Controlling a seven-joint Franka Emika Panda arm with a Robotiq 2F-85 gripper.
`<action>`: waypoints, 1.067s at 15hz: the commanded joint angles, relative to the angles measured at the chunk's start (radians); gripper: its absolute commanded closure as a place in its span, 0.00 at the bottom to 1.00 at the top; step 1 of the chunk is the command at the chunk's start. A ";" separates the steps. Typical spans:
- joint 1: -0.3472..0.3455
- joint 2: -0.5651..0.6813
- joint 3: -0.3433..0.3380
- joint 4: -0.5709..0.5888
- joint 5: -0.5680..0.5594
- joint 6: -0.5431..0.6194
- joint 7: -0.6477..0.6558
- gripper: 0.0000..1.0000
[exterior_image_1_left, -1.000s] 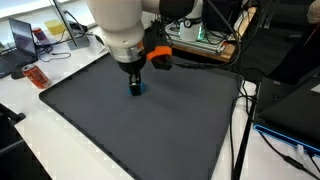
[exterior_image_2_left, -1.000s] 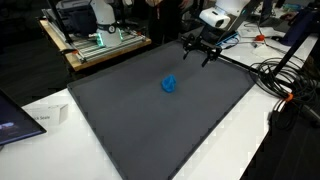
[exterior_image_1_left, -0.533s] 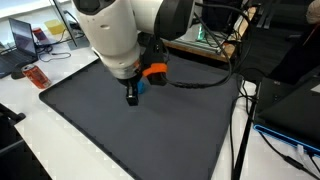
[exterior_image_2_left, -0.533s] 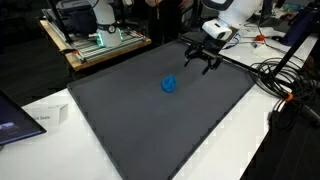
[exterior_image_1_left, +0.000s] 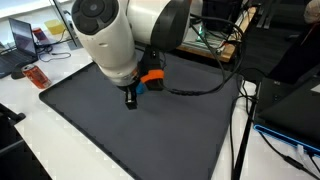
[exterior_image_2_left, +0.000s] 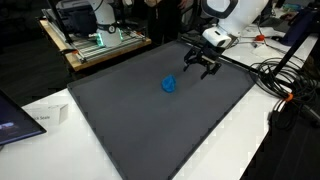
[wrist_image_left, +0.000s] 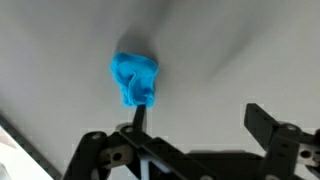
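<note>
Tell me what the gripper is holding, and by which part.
Nothing. The gripper stands open and empty above the dark mat, apart from the crumpled blue object.

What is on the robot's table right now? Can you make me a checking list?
Surface: dark grey mat on a white table, no spills seen.
Job's things: one crumpled blue thing lying alone on the mat.
Clutter: small red item and a white card beside the mat.
Grippers: gripper open, holding nothing, over the mat near the blue thing, not touching it.
Cables: black cables heaped on the table past the mat's edge.
Surroundings: laptop, bench with green-lit gear.
</note>
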 joint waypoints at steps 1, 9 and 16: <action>-0.008 -0.036 -0.009 -0.023 -0.040 -0.030 -0.095 0.00; -0.054 -0.139 -0.009 -0.148 -0.037 -0.038 -0.338 0.00; -0.170 -0.161 0.002 -0.146 0.060 -0.098 -0.560 0.00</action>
